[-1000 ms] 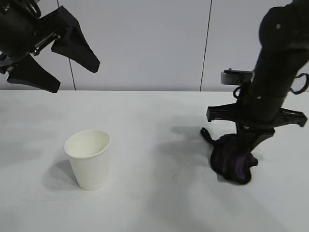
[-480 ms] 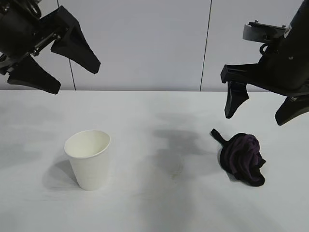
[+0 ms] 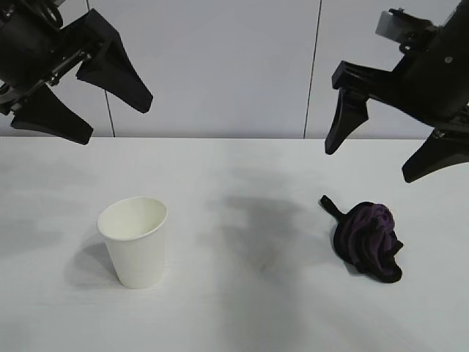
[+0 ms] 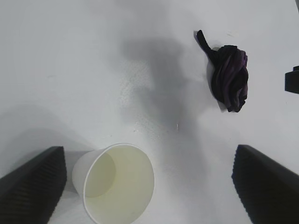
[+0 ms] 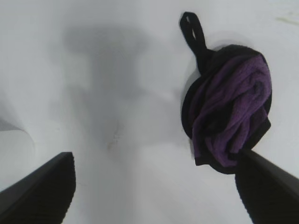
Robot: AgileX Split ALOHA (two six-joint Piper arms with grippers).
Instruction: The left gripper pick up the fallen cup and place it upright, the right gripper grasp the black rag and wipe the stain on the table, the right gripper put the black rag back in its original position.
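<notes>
We note the cup (image 3: 134, 241) upright on the table (image 3: 234, 308), the black rag (image 3: 368, 241) bunched well to its right, apparently back at rest.

Right gripper (image 3: 392, 150) hangs above the rag, jaws wide and empty, which we read as release done; left gripper (image 3: 84, 99) hangs up-left of the cup, wide, parked.

Exterior view: we see the two arms from the robot's own side, near level and slightly above the table (image 3: 234, 308), a pale wall behind.
Left wrist view: we look steeply down between the left gripper (image 4: 152, 186) fingers, close over the cup (image 4: 119, 184).
Right wrist view: we look down between the right gripper (image 5: 154, 196) fingers, nearer the tabletop, the black rag (image 5: 229, 121) filling one side.
Shared ground: all three views take in the rag; the exterior and left wrist views both hold the cup.
</notes>
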